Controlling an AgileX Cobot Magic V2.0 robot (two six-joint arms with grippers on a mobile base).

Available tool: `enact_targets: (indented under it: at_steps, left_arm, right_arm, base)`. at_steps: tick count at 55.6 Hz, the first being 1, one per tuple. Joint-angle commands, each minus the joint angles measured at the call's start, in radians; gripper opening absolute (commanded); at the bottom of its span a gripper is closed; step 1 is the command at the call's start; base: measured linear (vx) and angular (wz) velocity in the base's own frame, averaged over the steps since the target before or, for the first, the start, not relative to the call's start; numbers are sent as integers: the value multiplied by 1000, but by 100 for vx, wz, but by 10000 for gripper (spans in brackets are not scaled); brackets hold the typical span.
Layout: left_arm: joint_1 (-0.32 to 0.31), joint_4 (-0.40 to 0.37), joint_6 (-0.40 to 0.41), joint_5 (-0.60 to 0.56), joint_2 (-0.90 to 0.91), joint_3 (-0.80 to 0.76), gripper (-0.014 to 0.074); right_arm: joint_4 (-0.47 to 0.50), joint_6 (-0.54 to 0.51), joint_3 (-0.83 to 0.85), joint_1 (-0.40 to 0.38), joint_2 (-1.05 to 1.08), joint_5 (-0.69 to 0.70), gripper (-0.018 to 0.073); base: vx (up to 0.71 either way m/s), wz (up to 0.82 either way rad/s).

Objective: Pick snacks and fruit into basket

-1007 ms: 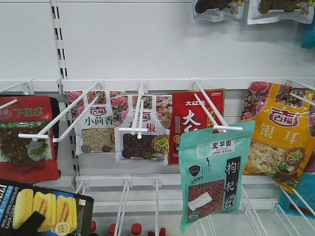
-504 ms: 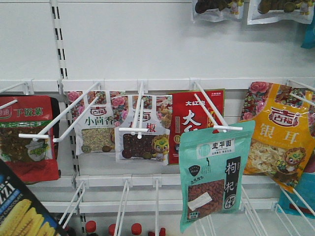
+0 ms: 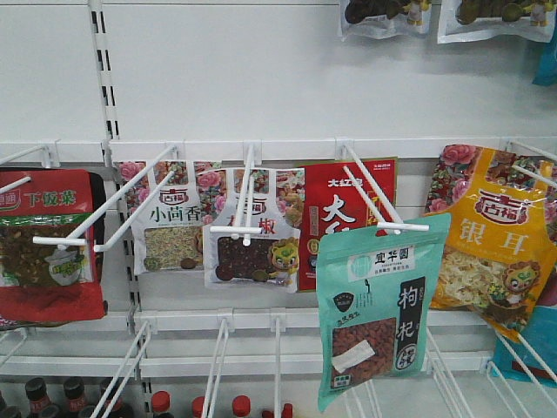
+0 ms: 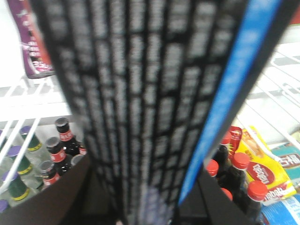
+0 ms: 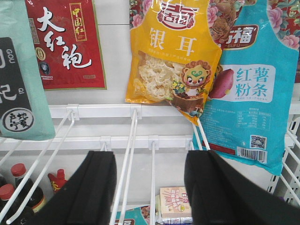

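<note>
My left gripper (image 4: 145,212) is clamped on a black box (image 4: 140,93) with a blue stripe. The box fills that camera, held above the bottles (image 4: 56,154). My right gripper (image 5: 150,187) has its fingers apart, nothing between them, below the hanging yellow pouch (image 5: 173,61). The teal pouch (image 3: 383,313) hangs on a peg (image 3: 396,226).

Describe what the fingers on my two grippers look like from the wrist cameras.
Right gripper: two broad, matte black fingers, flat-faced, no markings or cables showing. Left gripper: only dark slivers of its fingers show either side of the black printed box; finer detail cannot be told.
</note>
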State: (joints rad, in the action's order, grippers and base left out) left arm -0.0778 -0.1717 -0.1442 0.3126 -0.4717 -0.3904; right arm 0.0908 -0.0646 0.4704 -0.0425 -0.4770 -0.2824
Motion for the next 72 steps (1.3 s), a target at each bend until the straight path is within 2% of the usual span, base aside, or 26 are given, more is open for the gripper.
enact_targets:
  at_steps: [1,72]
  left_arm:
    - [11,-2,11,-83,16,-36,148]
    - [11,-4,10,-68,18,-36,151]
  right_arm:
    - [-2,-6,32,-2,-10,81,414]
    - [-1,-5,32,-2,-11,96,414]
  base:
    - [0,0]
    - [0,0]
